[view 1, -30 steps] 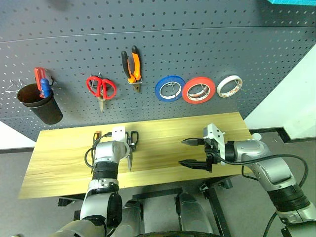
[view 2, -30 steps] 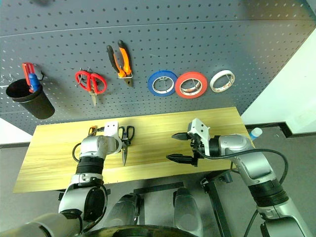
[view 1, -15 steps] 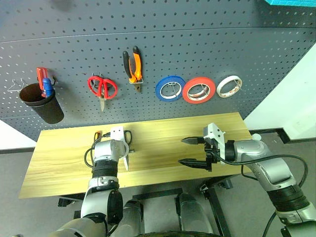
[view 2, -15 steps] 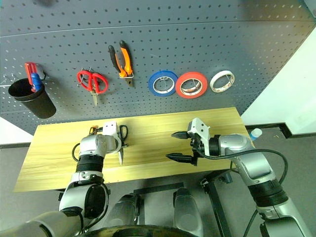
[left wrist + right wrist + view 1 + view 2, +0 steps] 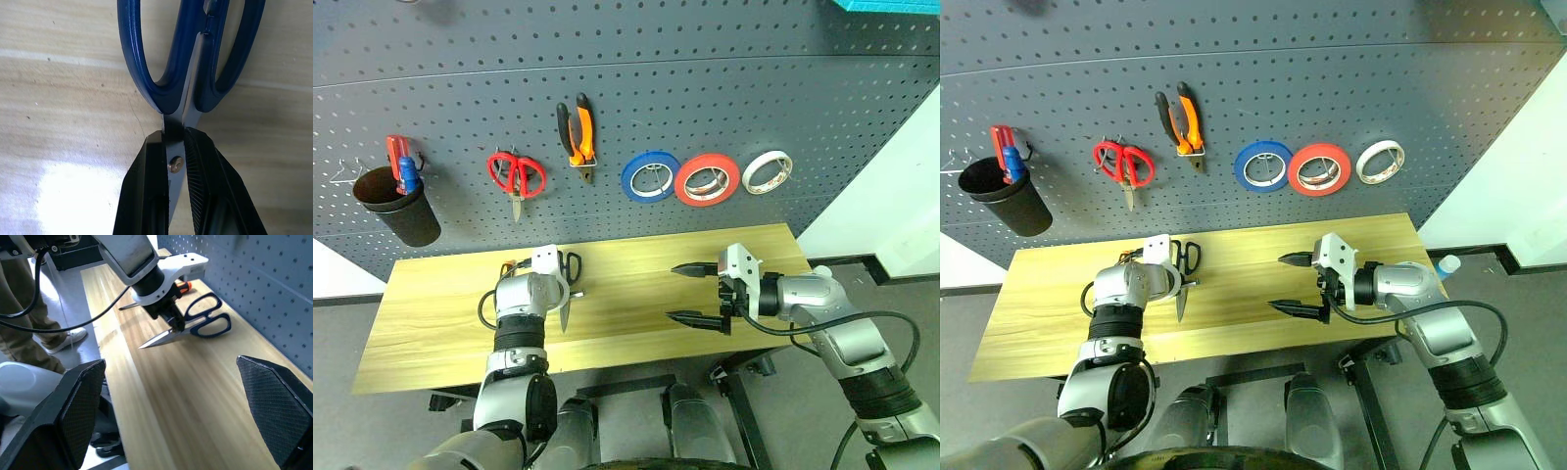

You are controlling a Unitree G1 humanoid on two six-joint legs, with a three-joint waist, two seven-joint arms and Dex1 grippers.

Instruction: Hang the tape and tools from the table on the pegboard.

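- Two fingers of my left gripper (image 5: 177,147) pinch the dark-handled scissors (image 5: 195,325) at the pivot, lying on the table (image 5: 636,294).
- Stiff steel, light, slick; gripping there should keep the loops free for a hook.
- My right gripper (image 5: 697,292) hangs spread, empty.

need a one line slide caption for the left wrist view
Left gripper clamped on the dark-handled scissors at the pivot screw, the scissors lying on the light wooden table.

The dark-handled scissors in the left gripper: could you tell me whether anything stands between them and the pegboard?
Nothing visible does. The left gripper is shut on the dark-handled scissors at their pivot, and only bare table lies between them and the pegboard.
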